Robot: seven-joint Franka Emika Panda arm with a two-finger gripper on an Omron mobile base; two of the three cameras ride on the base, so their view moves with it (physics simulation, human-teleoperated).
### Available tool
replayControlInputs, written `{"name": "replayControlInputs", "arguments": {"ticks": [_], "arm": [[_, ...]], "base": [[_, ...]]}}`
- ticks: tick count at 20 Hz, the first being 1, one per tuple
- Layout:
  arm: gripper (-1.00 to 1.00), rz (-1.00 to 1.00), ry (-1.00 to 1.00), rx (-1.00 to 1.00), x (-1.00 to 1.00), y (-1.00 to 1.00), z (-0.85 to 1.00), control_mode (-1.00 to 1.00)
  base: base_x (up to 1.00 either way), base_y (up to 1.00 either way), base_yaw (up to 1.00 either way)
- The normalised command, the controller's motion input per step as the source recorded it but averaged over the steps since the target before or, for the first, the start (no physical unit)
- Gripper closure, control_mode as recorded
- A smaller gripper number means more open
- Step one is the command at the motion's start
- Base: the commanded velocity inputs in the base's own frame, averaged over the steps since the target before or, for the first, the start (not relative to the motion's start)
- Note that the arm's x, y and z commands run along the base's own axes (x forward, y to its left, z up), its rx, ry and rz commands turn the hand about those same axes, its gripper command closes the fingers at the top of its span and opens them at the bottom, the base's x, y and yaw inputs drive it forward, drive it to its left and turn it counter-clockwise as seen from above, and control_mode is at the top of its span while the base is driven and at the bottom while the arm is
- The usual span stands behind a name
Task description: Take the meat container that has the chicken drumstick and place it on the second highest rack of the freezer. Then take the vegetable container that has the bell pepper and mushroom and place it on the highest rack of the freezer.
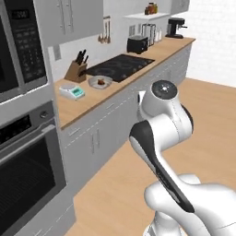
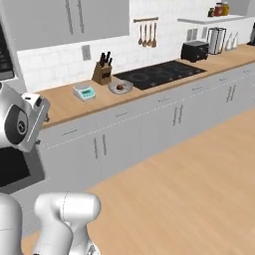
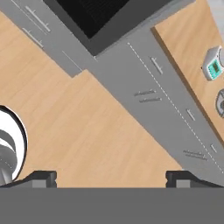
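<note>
Hand [image 3: 113,179] pointed down over the light wooden floor [image 3: 87,131], its two dark fingertips [image 3: 43,178] set wide apart with nothing between them. Whereabouts of the meat container: on the bench, beside the kitchen scale.

Beyond the fingertips in the hand view: a run of grey cabinet fronts with slim bar handles [image 3: 148,96], then the wooden-topped bench [image 3: 188,52] to the far side of them. On the bench, a small white kitchen scale with a teal display [image 3: 213,66], and just beside it the rim of a round grey bowl [image 3: 221,103], cut by the edge. Further from the hand, the black glass door of a built-in steel oven [image 3: 96,13].

From the left base view, more of that oven [image 1: 23,184], plus a steel microwave with a keypad [image 1: 18,50] above it. Same scale [image 1: 72,91] and bowl [image 1: 100,82], here with something small and brown inside. Past them, away from the hand, a wooden knife block [image 1: 76,70], a flat black cooktop [image 1: 120,66], a black toaster [image 1: 137,44] and a black coffee machine [image 1: 174,26].

Right base view adds wooden utensils hanging on a wall rail [image 2: 146,34] above the cooktop [image 2: 159,73].
</note>
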Motion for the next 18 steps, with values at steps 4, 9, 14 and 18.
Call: {"name": "replayControlInputs", "arguments": {"ticks": [4, 9, 14, 18], "arm": [[-1.0, 0.0, 0.0, 0.0, 0.0, 0.0, 0.0, 1.0], [-1.0, 0.0, 0.0, 0.0, 0.0, 0.0, 0.0, 1.0], [-1.0, 0.0, 0.0, 0.0, 0.0, 0.0, 0.0, 1.0], [-1.0, 0.0, 0.0, 0.0, 0.0, 0.0, 0.0, 1.0]], "base": [[1.0, -0.42, -0.24], [1.0, -0.21, -0.15], [1.0, -0.08, -0.06], [1.0, -0.1, 0.33]]}}
